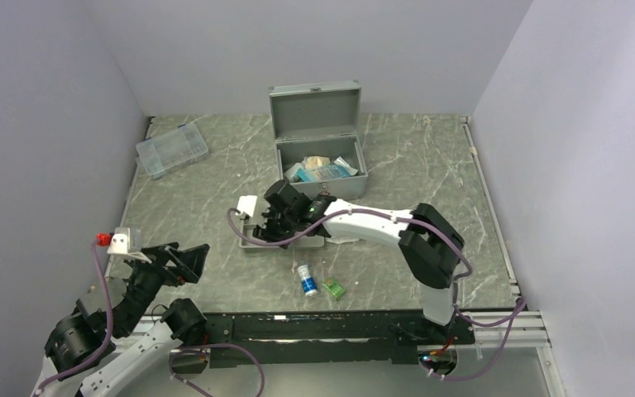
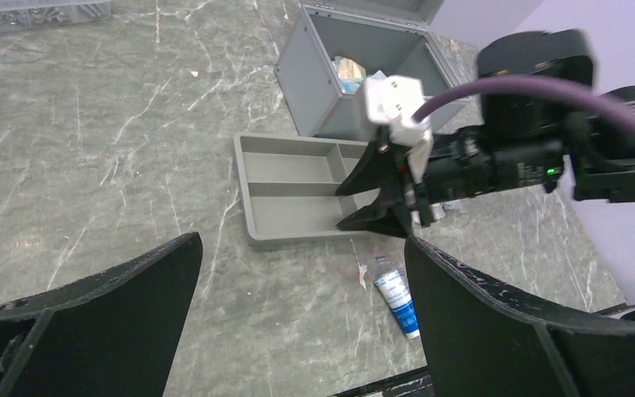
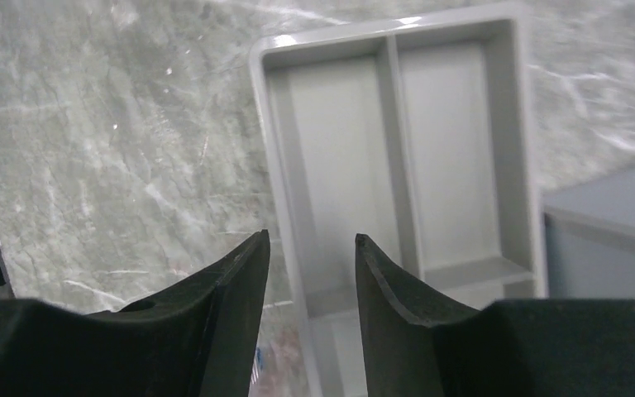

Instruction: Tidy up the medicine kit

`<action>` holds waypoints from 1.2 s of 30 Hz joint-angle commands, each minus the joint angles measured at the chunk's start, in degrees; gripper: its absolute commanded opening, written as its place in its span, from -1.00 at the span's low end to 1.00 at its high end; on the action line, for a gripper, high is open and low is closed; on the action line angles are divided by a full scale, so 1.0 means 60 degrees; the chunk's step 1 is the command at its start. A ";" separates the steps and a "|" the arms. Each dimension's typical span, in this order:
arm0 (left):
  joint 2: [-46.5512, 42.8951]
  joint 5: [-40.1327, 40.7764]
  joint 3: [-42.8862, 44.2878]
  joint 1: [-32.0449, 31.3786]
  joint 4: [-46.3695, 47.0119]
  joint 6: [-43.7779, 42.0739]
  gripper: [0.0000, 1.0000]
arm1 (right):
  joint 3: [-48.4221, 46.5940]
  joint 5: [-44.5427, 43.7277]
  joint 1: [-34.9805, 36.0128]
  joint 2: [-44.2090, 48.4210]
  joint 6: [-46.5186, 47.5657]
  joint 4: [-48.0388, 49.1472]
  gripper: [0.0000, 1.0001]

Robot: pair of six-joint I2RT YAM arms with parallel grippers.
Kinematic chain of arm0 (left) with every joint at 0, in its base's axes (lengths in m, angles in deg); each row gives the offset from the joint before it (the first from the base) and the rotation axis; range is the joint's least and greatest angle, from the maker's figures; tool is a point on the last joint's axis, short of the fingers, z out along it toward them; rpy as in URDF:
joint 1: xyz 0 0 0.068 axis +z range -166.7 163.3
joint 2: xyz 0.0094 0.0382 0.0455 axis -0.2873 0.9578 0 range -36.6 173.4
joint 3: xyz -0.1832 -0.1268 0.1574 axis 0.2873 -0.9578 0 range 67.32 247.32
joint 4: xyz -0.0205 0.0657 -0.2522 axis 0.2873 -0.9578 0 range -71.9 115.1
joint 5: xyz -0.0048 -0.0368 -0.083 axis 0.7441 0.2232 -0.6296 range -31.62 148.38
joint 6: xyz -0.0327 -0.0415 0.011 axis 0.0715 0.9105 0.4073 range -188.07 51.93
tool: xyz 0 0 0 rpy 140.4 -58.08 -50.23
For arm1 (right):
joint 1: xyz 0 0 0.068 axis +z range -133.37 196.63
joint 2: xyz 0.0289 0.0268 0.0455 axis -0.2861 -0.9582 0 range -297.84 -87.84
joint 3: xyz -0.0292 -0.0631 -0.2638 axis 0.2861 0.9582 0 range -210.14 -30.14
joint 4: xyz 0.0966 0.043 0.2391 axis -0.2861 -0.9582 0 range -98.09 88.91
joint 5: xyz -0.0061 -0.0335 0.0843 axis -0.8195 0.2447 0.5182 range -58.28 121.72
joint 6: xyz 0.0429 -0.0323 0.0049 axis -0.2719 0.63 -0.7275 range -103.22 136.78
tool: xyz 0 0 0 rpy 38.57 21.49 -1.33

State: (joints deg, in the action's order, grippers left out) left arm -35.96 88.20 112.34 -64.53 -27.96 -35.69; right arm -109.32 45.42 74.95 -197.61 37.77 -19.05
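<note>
Lid upright, the silver-grey medicine kit (image 1: 314, 112) sits far mid-table — packets inside. One divided tray (image 2: 285, 207) just in front, one clear box (image 1: 171, 149), one tube (image 1: 307, 279), one green packet (image 1: 333, 289). Right gripper (image 3: 310, 240) hangs narrowly parted over the tray; left gripper (image 2: 302, 238) spread wide.

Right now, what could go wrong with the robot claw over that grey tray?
1. The open right gripper hangs over the rim of the shallow grey divided tray; pinching one thin wall might let it tilt or slip.
2. The tray lies close beside the open silver-grey metal medicine kit, so lifting it could bump the case.
3. A small blue-and-white tube lies loose near the front edge of the table; a careless sweep might knock it off.
</note>
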 commanded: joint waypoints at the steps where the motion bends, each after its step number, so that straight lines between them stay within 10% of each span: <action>1: 0.0098 0.0101 0.0188 -0.0036 0.0093 0.0051 0.99 | 0.0371 -0.1685 -0.0074 0.1681 -0.1011 0.0498 -0.08; 14: 0.0245 0.0031 0.0148 -0.0039 0.0193 -0.0020 0.99 | 0.2515 -0.5733 -0.1269 0.4727 -0.4890 -0.0361 0.09; 36: 0.0515 -0.0032 0.0140 -0.0021 0.0244 -0.0086 0.99 | 0.4795 -0.2355 -0.4993 0.4804 -0.6761 0.0130 0.06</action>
State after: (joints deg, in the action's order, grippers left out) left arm -34.01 88.18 112.34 -64.53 -27.92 -35.86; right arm -81.43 26.62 47.70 -166.47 -1.00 -21.98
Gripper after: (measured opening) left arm 0.994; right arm 0.537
